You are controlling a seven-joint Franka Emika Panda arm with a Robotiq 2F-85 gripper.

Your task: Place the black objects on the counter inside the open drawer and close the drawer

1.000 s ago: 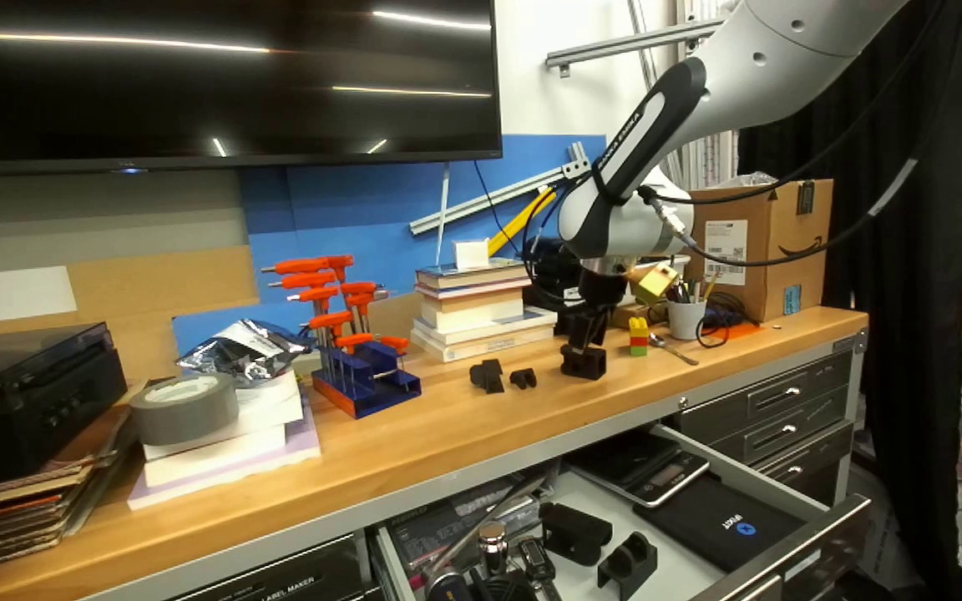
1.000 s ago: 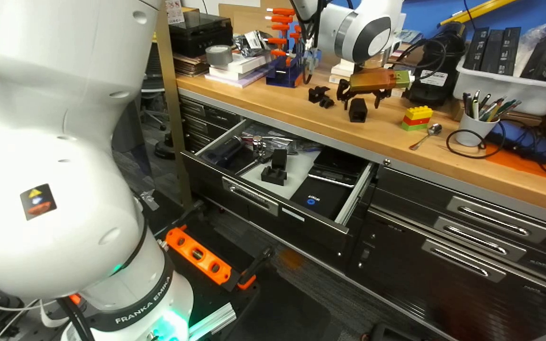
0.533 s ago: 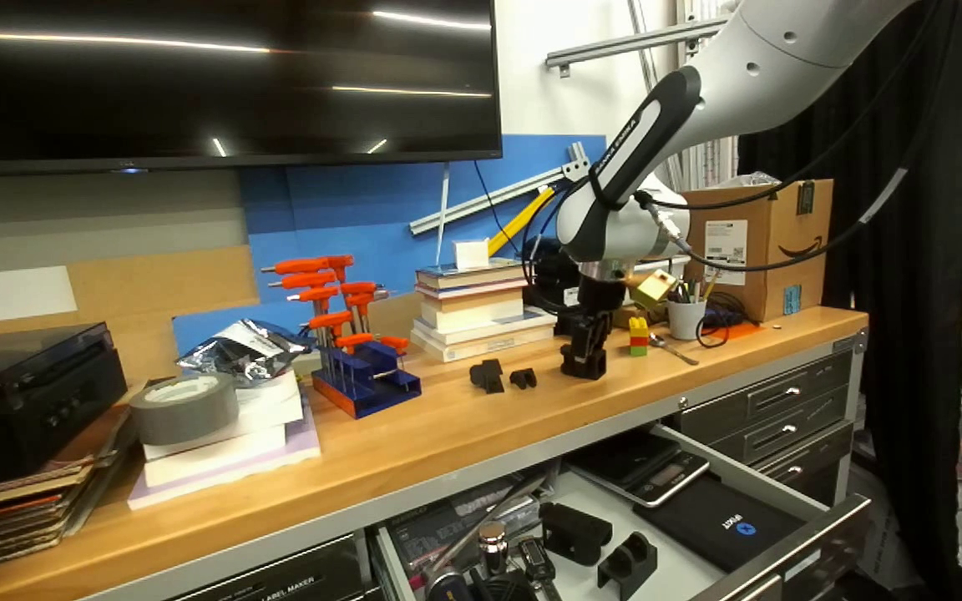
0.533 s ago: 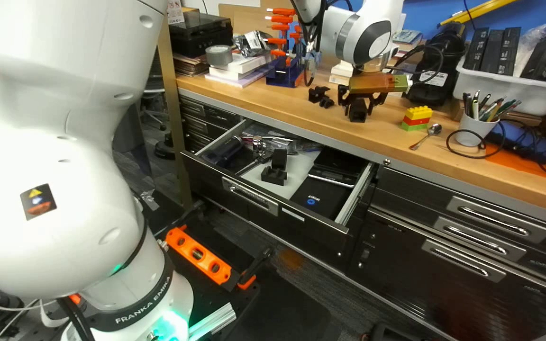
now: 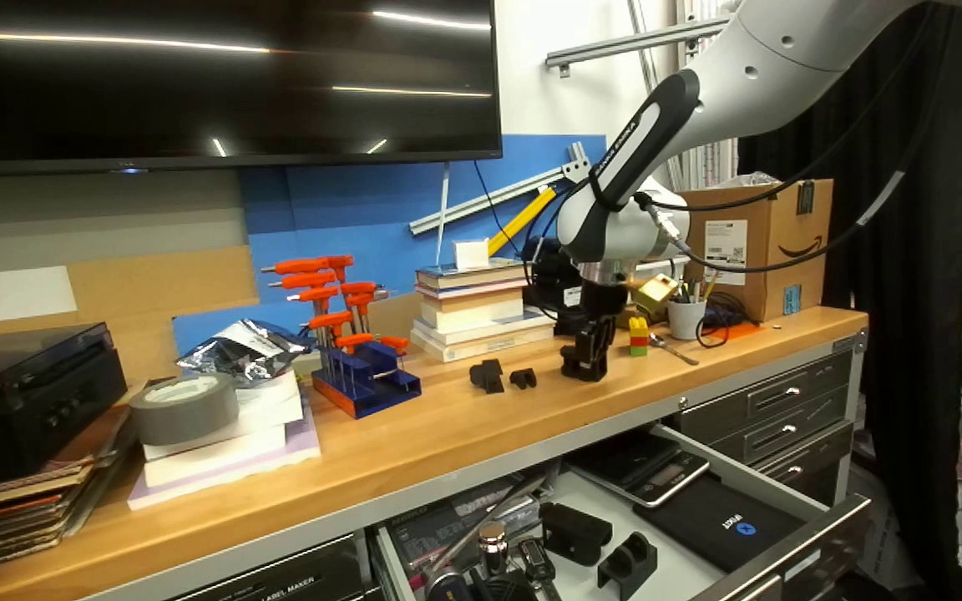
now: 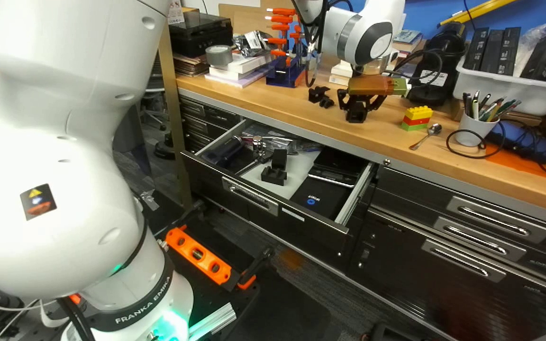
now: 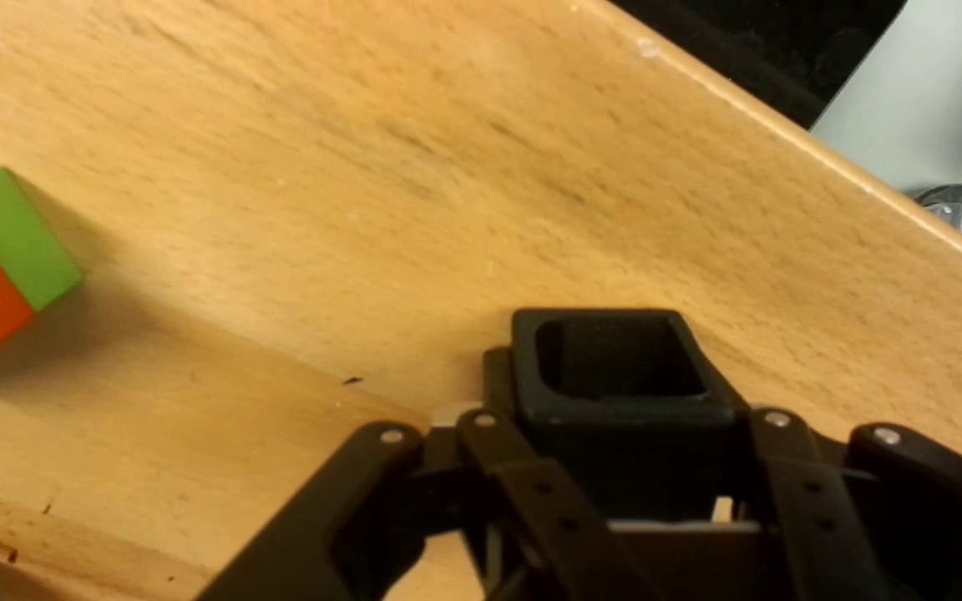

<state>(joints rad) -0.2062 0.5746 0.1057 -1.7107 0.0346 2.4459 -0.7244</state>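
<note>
On the wooden counter (image 5: 414, 426), my gripper (image 7: 627, 417) points down with its fingers against both sides of a hollow, square black object (image 7: 615, 407); it is shut on that piece. In an exterior view the same black object (image 6: 356, 116) rests on the wood beneath the fingers. Two smaller black objects, one wider (image 5: 487, 376) and one little (image 5: 523, 379), lie beside it on the counter. The drawer (image 6: 206, 180) stands pulled out below. Inside it are two more black pieces, one long (image 5: 577, 534) and one notched (image 5: 627, 565).
A toy-brick stack (image 6: 416, 118), a spoon (image 6: 427, 136) and a pen cup (image 6: 477, 128) stand near the gripper. Books (image 5: 481, 317) and a hex-key holder (image 5: 364, 376) are farther along. A scale (image 5: 669, 476) and tools share the drawer. A cable loops over the arm.
My gripper has come down slightly around the square black object, and its fingers have closed in from wide apart to its sides. The object has shifted a little. Drawer and other pieces are unmoved.
</note>
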